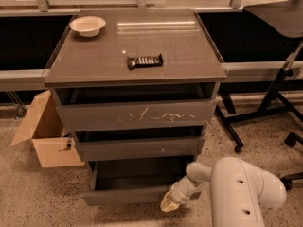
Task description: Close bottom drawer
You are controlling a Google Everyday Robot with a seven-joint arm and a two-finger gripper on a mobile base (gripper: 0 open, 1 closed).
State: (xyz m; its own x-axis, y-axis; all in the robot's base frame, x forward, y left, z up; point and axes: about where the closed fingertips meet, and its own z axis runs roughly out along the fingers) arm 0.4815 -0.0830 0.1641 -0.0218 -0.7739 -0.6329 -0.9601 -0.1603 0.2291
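bottom drawer (128, 196): the lowest of three in the grey-brown cabinet (94, 65). it stands pulled well out toward the camera, with its dark inside showing and its flat front close above the floor.
gripper (170, 203): low down right of the middle of this front, at the tip of the white arm (241, 193) that comes in from the lower right.
contact: the yellowish tip seems to touch the panel right of its middle, but it may be only just beside it.
grip state: it is closed; it seems to hold nothing.
step in hand: as i judge, pressing the front back into the cabinet.
progress: most of the travel is not yet done.
how to do it well: push straight in along the slides, slowly and evenly. the contact is right of the middle, so the drawer may turn a little and jam; a place nearer the middle of the front is safer.
height of contact: keep the tip on the panel's face, so it does not slip over the top edge into the drawer.
when to stop: when the front is level with the middle drawer front (139, 148).
care: a gentle finish, so the bowl (87, 25) and the dark wrapped bar (145, 60) on top do not shake.
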